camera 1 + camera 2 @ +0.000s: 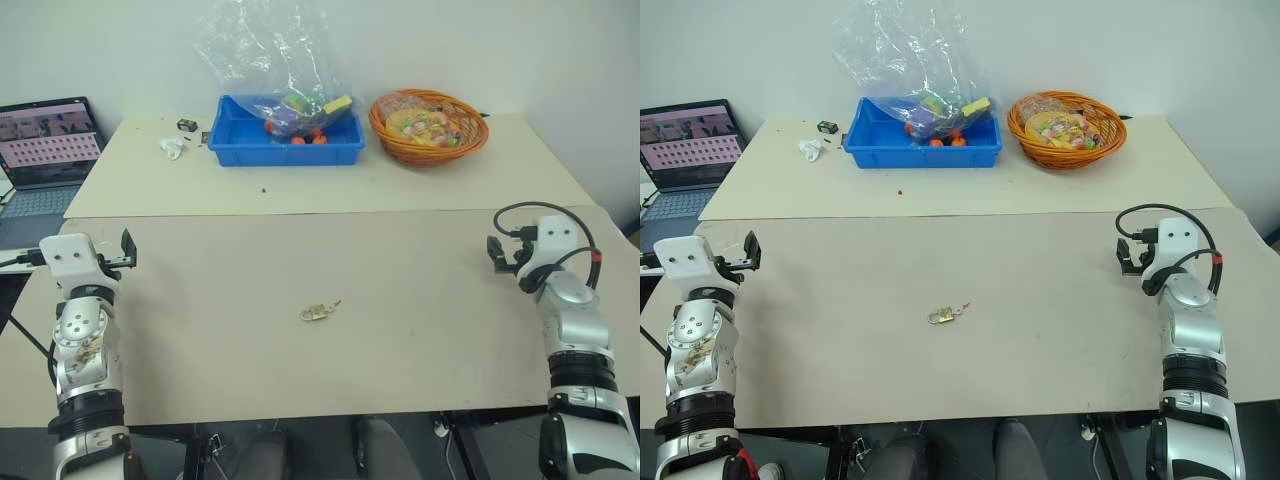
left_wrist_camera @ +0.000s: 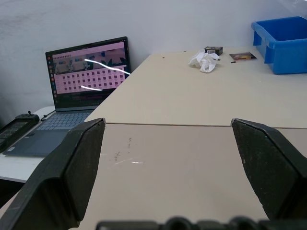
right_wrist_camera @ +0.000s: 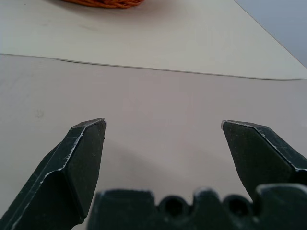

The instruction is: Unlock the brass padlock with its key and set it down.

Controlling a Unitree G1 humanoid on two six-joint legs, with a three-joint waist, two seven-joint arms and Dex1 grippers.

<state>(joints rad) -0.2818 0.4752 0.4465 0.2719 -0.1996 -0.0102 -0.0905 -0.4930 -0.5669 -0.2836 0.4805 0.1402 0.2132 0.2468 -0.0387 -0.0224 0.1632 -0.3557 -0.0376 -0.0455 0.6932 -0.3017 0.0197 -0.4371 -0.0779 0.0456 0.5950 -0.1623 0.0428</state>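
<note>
A: Where is the padlock [image 1: 314,313] found?

B: Mid-table, well in front of the blue bin [image 1: 285,140]; the key [image 1: 332,305] seems to be at its side.

A: And the grippers?

B: Left gripper [image 2: 168,158] and right gripper [image 3: 165,139] are spread wide, empty. The padlock should be pinned first, then the key turned gently.

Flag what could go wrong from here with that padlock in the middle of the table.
1. The padlock is tiny and lies flat on the table; wide black fingers could push it rather than pinch it.
2. The key looks to be right at the lock, too small to tell if inserted; a grab may take both together.
3. Both tools, left and right, are open at the table's outer edges, far from the lock, so each needs a long, precise reach.
</note>
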